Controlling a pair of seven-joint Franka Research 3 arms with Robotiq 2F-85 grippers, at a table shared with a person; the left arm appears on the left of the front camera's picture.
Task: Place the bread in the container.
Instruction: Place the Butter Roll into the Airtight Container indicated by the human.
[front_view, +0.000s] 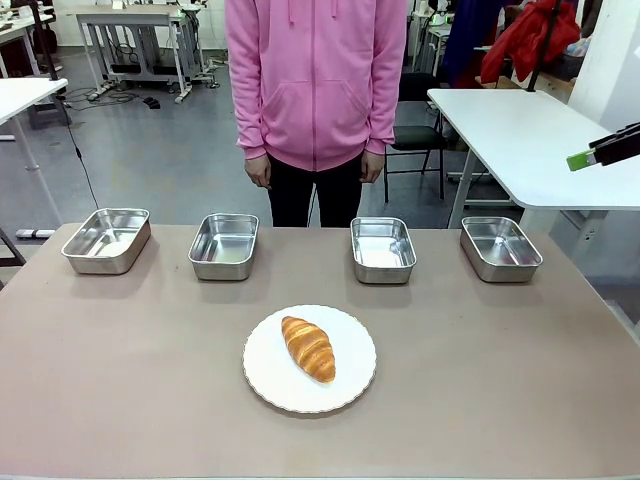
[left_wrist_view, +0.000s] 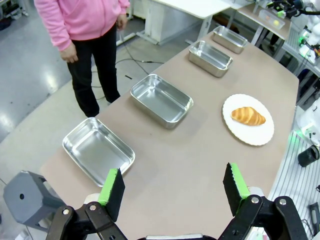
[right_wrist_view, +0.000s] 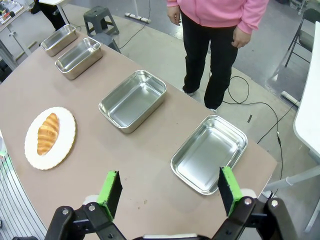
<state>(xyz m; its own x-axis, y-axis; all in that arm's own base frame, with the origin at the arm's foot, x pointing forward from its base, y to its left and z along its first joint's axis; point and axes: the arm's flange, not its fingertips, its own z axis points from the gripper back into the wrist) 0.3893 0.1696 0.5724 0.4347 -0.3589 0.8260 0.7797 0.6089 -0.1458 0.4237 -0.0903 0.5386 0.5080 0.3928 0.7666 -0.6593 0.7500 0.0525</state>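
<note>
From the front we count four shallow rectangular stainless-steel pans in one row, one round white scalloped plate (front_view: 350, 378) and one golden-brown ridged croissant (front_view: 308, 347), which lies on that plate and in none of the pans. One green-padded fingertip (front_view: 582, 159) of the right arm juts in at the picture's right edge, raised off the table (front_view: 120, 380). The nearest pan (front_view: 500, 247) sits below it; the next pan (front_view: 382, 248), the third pan (front_view: 223, 244) and the farthest pan (front_view: 106, 239) run away from it in turn. The croissant lies well apart from it, on our side of the row. One person in a pink hooded top (front_view: 318, 80) stands beyond the table, hands at the sides. Through the left wrist camera the left gripper (left_wrist_view: 173, 169) stands spread wide, its two fingers holding nothing, high above the table. Here too we count four pans: one just beyond the finger on the picture's left, the other three lined up farther ahead. The one croissant (left_wrist_view: 248, 116) on its plate lies ahead of the other finger, well apart. Through the right wrist camera the right gripper (right_wrist_view: 169, 172) is likewise spread and empty. One pan lies just beyond the finger on the picture's right, and three more recede ahead and to the left. The croissant (right_wrist_view: 48, 133) rests on the plate, off to the left of the other finger and well apart.
</note>
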